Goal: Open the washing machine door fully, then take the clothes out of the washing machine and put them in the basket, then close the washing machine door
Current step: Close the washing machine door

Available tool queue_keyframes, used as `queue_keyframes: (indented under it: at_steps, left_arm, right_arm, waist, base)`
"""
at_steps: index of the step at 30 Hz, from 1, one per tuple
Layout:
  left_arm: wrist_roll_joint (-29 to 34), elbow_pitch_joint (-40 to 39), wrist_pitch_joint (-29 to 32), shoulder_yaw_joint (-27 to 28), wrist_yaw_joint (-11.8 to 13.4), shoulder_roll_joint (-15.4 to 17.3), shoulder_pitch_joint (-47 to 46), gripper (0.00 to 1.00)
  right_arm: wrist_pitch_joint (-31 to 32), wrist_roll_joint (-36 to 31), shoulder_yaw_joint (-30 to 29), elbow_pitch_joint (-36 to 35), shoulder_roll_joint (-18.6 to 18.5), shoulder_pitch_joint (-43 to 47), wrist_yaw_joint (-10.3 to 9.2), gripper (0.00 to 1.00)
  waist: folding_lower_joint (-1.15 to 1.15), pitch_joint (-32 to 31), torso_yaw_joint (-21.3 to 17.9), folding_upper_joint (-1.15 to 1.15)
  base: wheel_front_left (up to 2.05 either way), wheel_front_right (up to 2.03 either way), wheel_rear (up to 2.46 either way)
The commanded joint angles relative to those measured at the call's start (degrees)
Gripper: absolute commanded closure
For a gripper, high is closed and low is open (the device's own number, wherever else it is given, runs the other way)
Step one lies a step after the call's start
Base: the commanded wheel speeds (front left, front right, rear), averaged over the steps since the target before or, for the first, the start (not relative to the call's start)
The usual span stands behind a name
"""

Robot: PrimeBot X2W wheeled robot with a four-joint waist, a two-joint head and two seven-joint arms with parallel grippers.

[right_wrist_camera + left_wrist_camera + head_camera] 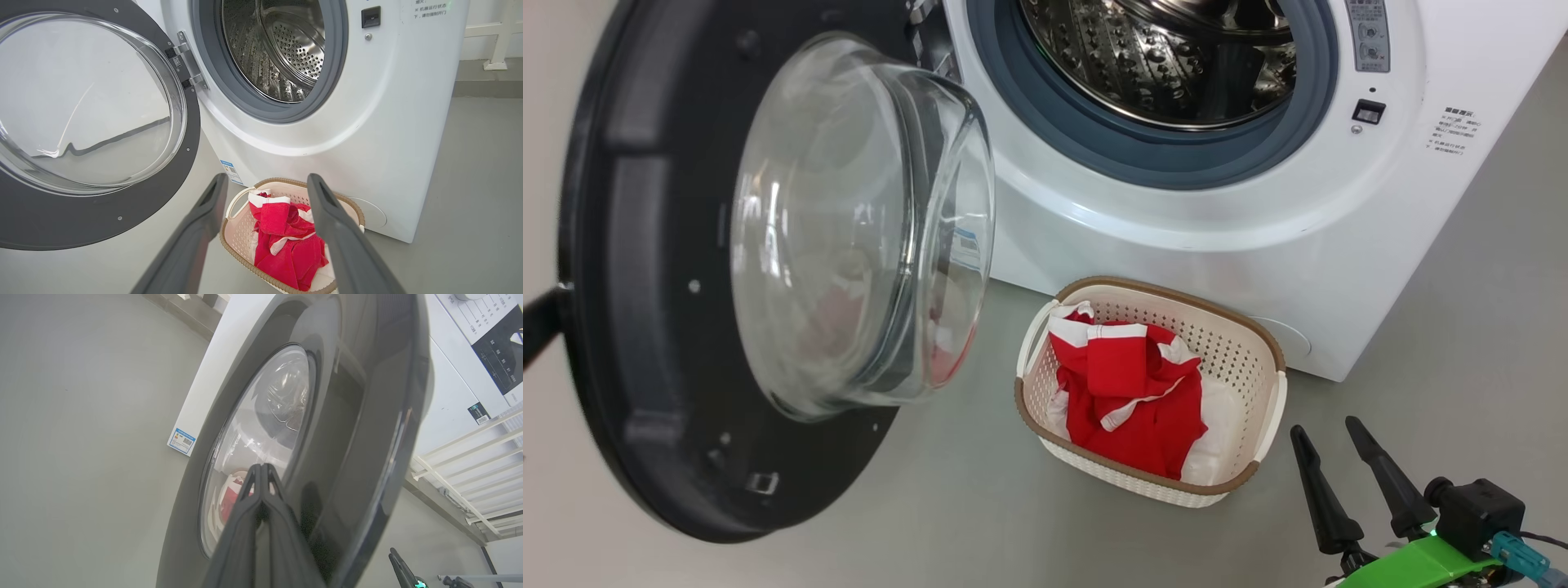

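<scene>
The washing machine (1339, 245) stands with its steel drum (278, 53) showing nothing inside. The washing machine door (621, 204) is swung open to the left, its glass bowl facing me. The clothes (1127, 392), red with white stripes, lie in the basket (1176, 292) on the floor in front of the machine. My left gripper (261, 468) is shut, its tips against the door's (367, 416) outer face by the window; it appears as a dark tip (547, 314) at the rim. My right gripper (1330, 434) hangs open and empty, right of the basket (239, 228).
Grey floor (1462, 367) surrounds the machine. A white railing (470, 457) stands beside the machine. A blue label (232, 171) sits low on the machine's front, just behind the basket. The latch slot (1368, 111) is right of the drum opening.
</scene>
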Motion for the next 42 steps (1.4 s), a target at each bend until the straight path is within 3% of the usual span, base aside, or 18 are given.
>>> queue_keyframes:
  at_steps: [1,16,27,40,42]
  left_arm:
    - [-0.57,-2.21,0.00,1.69,-0.39,3.30,-0.72,1.00]
    - [-5.16,-9.95,-4.12,-3.99,-0.39,3.13,-1.23,1.00]
    - [-4.65,-10.26,-8.22,-6.94,-0.39,3.52,-0.92,1.00]
    - [-2.03,-5.30,-18.26,-7.50,-0.40,3.79,4.44,1.00]
    - [-1.36,-4.47,-20.30,-7.70,-0.40,3.87,5.76,0.85]
  right_arm:
    - [-0.37,-0.10,0.97,-1.54,-0.36,-1.14,0.43,0.00]
    - [-0.37,-0.17,0.72,-1.73,-0.41,-1.32,0.43,0.00]
    - [-0.37,-0.02,1.01,-1.51,-0.22,-1.51,0.43,0.00]
    - [-0.37,0.45,3.29,-2.11,-0.31,-1.66,0.43,0.00]
    - [-0.37,0.54,3.75,-2.16,-0.33,-1.69,0.43,0.00]
  waist:
    - [0.00,-0.03,-0.04,0.00]
    - [0.00,0.22,-0.35,0.00]
    - [0.00,-0.48,-0.57,0.00]
    - [0.00,-2.94,-0.39,0.00]
    - [0.00,-3.32,-0.20,0.00]
  base:
    - [0.00,0.00,0.00]
    - [0.00,0.00,0.00]
    - [0.00,0.00,0.00]
    - [0.00,0.00,0.00]
    - [0.00,0.00,0.00]
